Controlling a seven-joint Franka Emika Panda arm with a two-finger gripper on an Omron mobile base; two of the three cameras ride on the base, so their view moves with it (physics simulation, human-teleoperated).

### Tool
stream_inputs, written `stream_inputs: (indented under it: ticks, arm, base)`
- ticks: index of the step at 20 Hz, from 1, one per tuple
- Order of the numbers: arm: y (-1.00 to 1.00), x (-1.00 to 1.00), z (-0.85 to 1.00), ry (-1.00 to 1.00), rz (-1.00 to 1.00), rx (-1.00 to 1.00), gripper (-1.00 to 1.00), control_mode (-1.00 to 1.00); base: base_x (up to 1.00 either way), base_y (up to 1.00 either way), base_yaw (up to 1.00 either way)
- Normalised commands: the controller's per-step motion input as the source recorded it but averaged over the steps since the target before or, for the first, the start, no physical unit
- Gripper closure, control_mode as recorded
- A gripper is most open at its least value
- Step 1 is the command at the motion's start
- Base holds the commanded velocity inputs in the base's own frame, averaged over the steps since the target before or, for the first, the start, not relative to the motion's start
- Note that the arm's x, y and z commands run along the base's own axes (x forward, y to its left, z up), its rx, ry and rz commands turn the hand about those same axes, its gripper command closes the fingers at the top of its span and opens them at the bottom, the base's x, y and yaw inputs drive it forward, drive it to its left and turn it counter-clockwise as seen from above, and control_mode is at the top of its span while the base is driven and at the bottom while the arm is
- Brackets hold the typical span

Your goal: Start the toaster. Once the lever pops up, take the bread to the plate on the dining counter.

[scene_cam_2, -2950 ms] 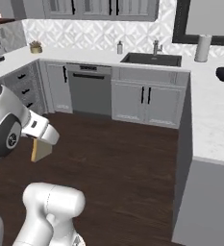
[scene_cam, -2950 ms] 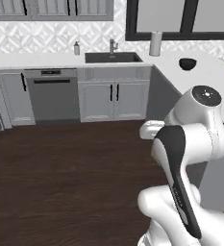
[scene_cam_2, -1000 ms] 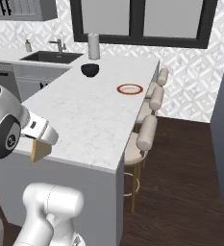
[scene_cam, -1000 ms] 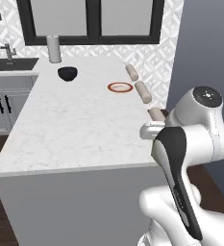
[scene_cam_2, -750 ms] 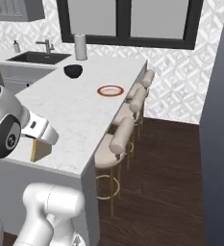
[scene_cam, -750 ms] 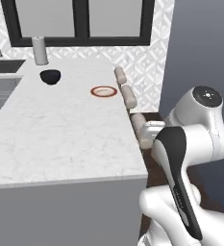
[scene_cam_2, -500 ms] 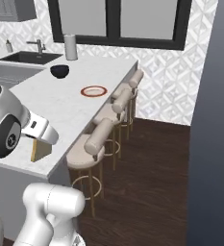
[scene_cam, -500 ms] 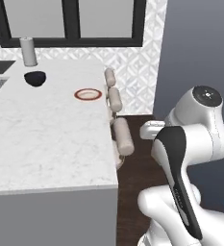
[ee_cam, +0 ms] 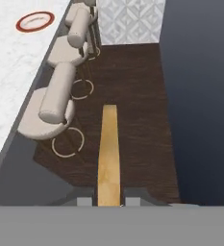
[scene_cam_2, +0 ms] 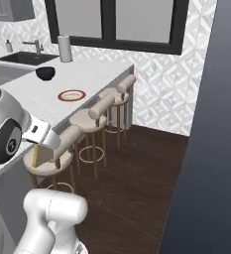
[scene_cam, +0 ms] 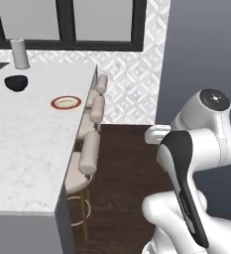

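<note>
View swung right, stools [scene_cam_2: 89, 116] flank dining counter [scene_cam: 23, 144]

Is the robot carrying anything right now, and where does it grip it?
Yes: the gripper is shut on the bread, pinching one crust edge, so the slice sticks out edge-on.

No text, label, brand, number or sign can be read anywhere.

Orange-red-rimmed plate [scene_cam: 66, 102] on white dining counter [scene_cam: 23, 144] (faint grey veins).
</note>
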Motion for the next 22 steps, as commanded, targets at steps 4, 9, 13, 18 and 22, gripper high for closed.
stream_inputs:
  ticks: [4, 9, 13, 18, 22]
  arm:
    - [0.00, 0.00, 0.00, 0.00, 0.00, 0.00, 1.00, 1.00]
    - [0.00, 0.00, 0.00, 0.00, 0.00, 0.00, 1.00, 1.00]
    - [0.00, 0.00, 0.00, 0.00, 0.00, 0.00, 1.00, 1.00]
    - [0.00, 0.00, 0.00, 0.00, 0.00, 0.00, 1.00, 1.00]
    - [0.00, 0.00, 0.00, 0.00, 0.00, 0.00, 1.00, 1.00]
  base:
    - [0.64, -0.91, 0.44]
    - [0.61, -0.64, 0.56]
    - [0.59, -0.56, 0.60]
    - [0.58, -0.68, 0.55]
    - [0.57, -0.89, 0.46]
